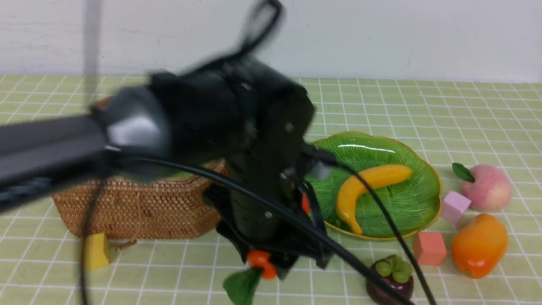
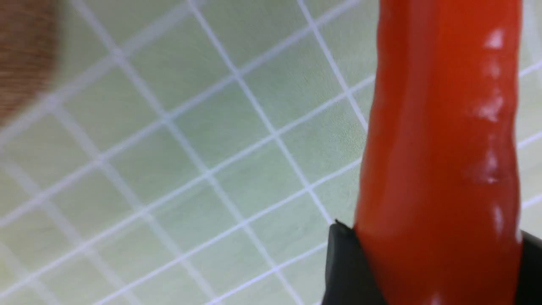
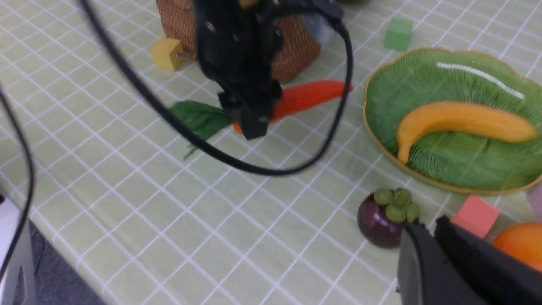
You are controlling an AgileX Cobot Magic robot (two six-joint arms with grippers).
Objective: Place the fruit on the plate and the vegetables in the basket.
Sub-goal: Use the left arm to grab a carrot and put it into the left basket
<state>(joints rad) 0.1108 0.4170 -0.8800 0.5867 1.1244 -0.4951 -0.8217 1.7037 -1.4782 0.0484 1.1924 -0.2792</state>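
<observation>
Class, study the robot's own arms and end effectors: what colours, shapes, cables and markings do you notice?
The left arm is mostly black and thick, with a blurred silvery-white band along it, small round pale spots and loose black cables. Its end effector has dark, narrow fingers. The right end effector's visible part is dark grey and angular. No lettering is readable.

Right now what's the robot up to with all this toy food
The left arm has the orange-red carrot between its fingers, over the cloth near the basket, where vegetables go. The banana is already on the plate. The peach, mango and mangosteen are off the plate, to its right and nearer the robot.
</observation>
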